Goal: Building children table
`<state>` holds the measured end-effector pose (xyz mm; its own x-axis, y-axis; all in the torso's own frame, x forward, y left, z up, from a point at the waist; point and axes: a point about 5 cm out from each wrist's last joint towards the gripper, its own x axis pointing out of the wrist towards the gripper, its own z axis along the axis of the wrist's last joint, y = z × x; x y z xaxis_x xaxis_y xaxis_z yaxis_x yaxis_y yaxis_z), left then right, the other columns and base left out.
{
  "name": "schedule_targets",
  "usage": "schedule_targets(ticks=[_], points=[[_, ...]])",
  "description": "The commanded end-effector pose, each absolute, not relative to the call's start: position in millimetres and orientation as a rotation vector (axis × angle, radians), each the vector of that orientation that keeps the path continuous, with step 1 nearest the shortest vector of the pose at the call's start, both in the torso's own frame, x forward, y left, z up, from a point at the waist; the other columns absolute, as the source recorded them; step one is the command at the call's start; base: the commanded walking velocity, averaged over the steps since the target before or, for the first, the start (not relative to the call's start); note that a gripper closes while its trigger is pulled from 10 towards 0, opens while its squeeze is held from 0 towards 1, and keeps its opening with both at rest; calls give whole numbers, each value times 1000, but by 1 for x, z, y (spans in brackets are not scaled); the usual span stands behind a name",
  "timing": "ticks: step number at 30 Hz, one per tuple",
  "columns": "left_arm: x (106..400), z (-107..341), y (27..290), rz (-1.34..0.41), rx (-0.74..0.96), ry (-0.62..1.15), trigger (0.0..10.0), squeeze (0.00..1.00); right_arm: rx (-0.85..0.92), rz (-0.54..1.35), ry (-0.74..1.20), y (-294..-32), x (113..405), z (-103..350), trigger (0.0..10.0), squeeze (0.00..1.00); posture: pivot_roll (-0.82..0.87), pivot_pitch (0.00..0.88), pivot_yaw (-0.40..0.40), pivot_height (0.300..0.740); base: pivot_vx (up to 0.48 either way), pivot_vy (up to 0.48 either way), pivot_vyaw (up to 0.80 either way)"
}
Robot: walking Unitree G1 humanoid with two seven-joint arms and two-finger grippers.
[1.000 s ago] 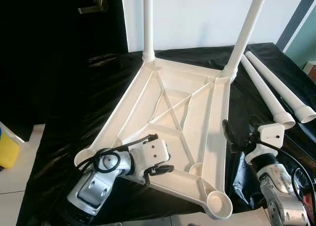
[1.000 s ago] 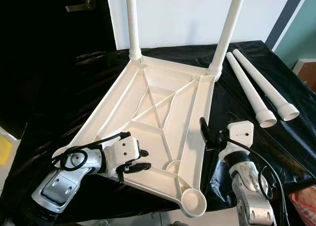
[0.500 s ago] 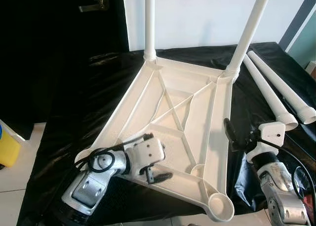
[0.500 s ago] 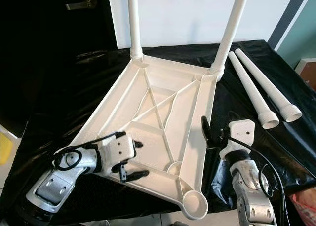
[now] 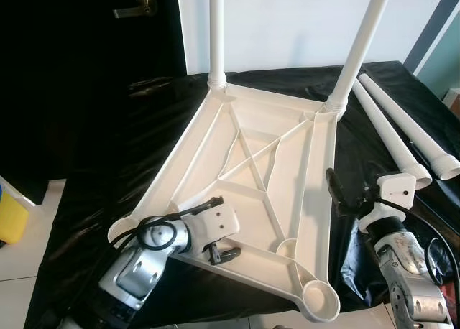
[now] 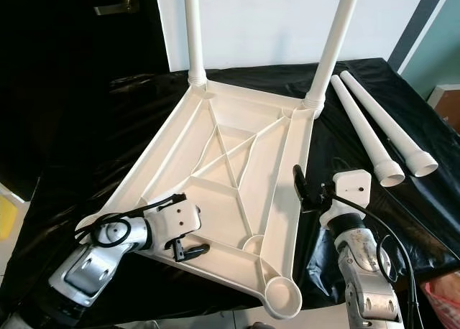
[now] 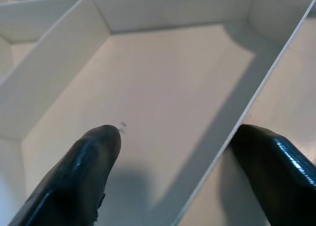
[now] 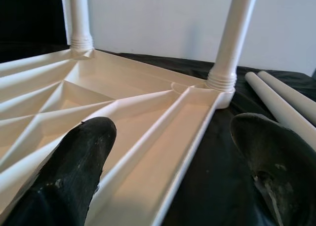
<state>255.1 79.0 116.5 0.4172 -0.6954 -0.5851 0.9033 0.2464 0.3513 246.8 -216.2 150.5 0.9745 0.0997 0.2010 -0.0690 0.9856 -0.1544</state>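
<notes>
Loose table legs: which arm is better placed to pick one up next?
Probably the right. The right end effector hovers open by the tabletop's right edge, near the loose legs; the left end effector is over the tabletop's near rim.

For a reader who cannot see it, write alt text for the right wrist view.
Two open black fingers of the right pincer frame the edge of an upside-down white plastic tabletop with raised ribs, lying on a black sheet. Two white legs stand screwed into its far corners, and two loose legs lie beside it.
</notes>
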Motion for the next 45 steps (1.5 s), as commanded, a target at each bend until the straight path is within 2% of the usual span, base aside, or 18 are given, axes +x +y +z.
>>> schedule_targets(ticks=[1,7,22,28,37,38,39,40,41,42,43,44,45], points=[[262,104,88,-967,741,391,118,0,-153,77,-203,-218,247,149,10000,0,-17,73,-11,740,0,0,0],[259,101,87,-941,674,451,0,0,-152,71,-201,-218,245,148,10000,0,-16,82,-1,740,0,0,0],[263,103,90,-927,639,490,0,0,-154,63,-197,-219,242,147,10000,0,-20,97,13,740,0,0,0],[265,105,88,-901,625,488,0,0,-152,55,-197,-220,241,147,10000,0,-25,96,18,740,0,0,0],[262,113,73,-868,559,420,0,0,-147,-27,-213,-227,242,149,10000,0,-28,86,21,740,0,0,0],[264,117,70,-855,552,375,353,0,-147,-69,-214,-232,244,150,10000,0,-26,79,18,740,0,0,0],[266,120,68,-847,550,345,4627,0,-148,-95,-213,-234,246,151,10000,0,-26,79,18,740,0,0,0],[266,120,68,-847,550,345,4627,0,-148,-95,-213,-234,246,151,10000,0,-26,79,18,740,0,0,0],[268,127,64,-854,549,292,10000,0,-139,-144,-206,-240,249,151,10000,0,-25,73,16,740,0,0,0],[268,132,60,-886,501,266,10000,169,-136,-192,-198,-245,253,151,10000,0,-25,68,14,740,0,0,0],[268,132,60,-886,501,266,10000,169,-136,-192,-198,-245,253,151,10000,0,-25,68,14,740,0,0,0],[265,149,53,-964,366,182,10000,1000,-149,-262,-168,-255,260,151,10000,0,-28,63,15,740,0,0,0],[265,149,53,-964,366,182,10000,1000,-149,-262,-168,-255,260,151,10000,0,-28,63,15,740,0,0,0]])
